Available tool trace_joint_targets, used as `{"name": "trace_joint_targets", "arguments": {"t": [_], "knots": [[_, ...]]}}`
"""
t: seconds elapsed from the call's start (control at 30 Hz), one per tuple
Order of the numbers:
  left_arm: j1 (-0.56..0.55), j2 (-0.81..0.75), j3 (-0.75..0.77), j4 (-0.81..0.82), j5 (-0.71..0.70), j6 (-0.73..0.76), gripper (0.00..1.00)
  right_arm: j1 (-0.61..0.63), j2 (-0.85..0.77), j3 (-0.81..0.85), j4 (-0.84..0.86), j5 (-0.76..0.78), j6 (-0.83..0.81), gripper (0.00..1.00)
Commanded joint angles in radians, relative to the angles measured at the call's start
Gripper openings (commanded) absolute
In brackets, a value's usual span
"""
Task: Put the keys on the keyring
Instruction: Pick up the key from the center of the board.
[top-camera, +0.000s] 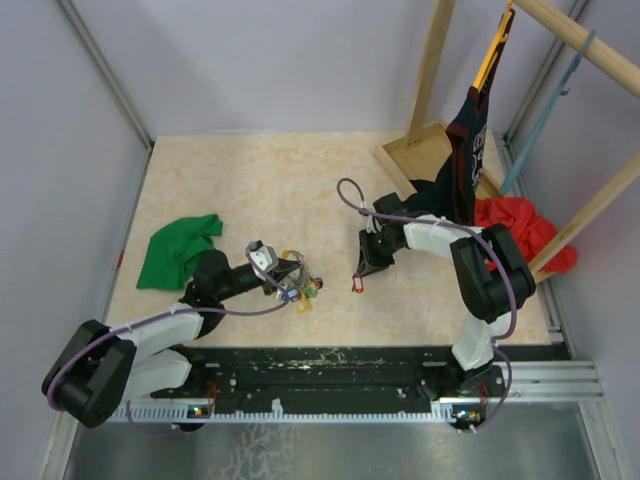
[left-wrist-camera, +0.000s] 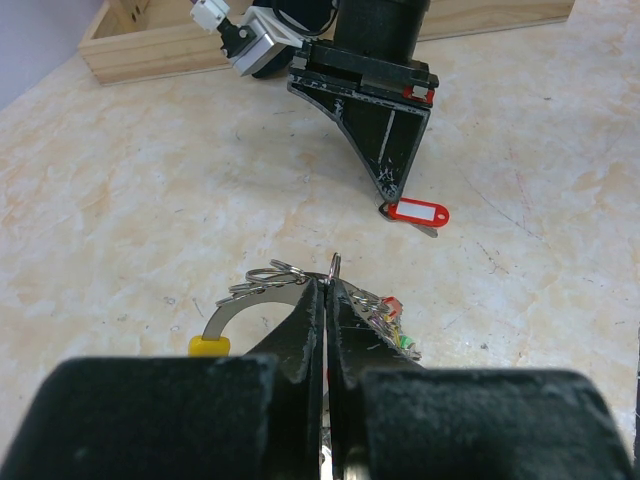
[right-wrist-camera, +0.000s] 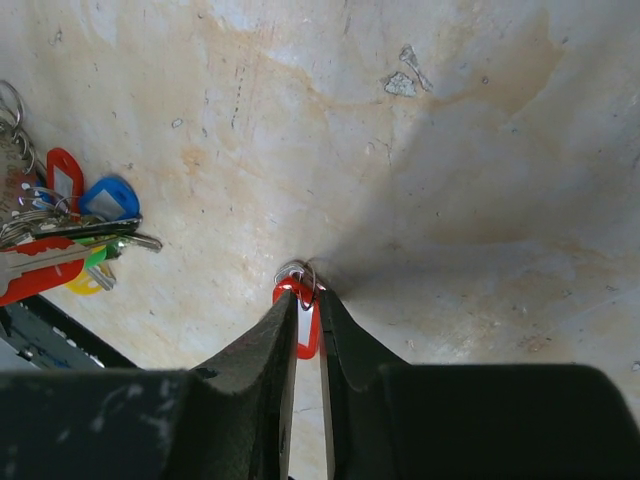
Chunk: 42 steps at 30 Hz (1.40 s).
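Observation:
My left gripper (top-camera: 287, 275) (left-wrist-camera: 328, 282) is shut on the keyring (left-wrist-camera: 232, 312), pinching the grey ring upright well above the table. Its bunch of green, yellow, blue and red tagged keys (top-camera: 303, 291) hangs by the jaws and also shows in the right wrist view (right-wrist-camera: 60, 225). One key with a red tag (top-camera: 357, 287) (left-wrist-camera: 420, 211) (right-wrist-camera: 310, 330) lies on the table to the right of the bunch. My right gripper (top-camera: 360, 270) (right-wrist-camera: 308, 292) points down at it, jaws nearly closed but not yet pinching its small split ring. The two grippers are about a hand's width apart.
A green cloth (top-camera: 178, 250) lies at the left. A wooden tray (top-camera: 425, 150) stands at the back right, with a dark garment (top-camera: 465, 150) hanging from a wooden rack above it. A red cloth (top-camera: 515, 225) lies at the right edge.

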<state>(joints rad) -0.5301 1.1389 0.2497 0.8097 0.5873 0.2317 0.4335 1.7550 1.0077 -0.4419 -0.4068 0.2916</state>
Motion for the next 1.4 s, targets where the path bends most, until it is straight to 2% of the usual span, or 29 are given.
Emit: {"name": "trace_joint_targets", "arguments": {"t": [0.0, 0.5, 0.87, 1.37], "knots": [[0.005, 0.007, 0.026, 0.020, 0.010, -0.009, 0.00, -0.007, -0.017, 0.002, 0.040, -0.022, 0.004, 0.14], [0.005, 0.007, 0.026, 0.019, 0.011, -0.010, 0.00, -0.006, 0.009, 0.003, 0.052, -0.019, 0.014, 0.16], [0.005, 0.005, 0.026, 0.019, 0.010, -0.009, 0.00, 0.005, 0.022, 0.004, 0.059, -0.024, 0.012, 0.11], [0.005, 0.010, 0.027, 0.017, 0.010, -0.009, 0.00, 0.015, 0.048, 0.014, 0.056, 0.013, 0.022, 0.13]]}}
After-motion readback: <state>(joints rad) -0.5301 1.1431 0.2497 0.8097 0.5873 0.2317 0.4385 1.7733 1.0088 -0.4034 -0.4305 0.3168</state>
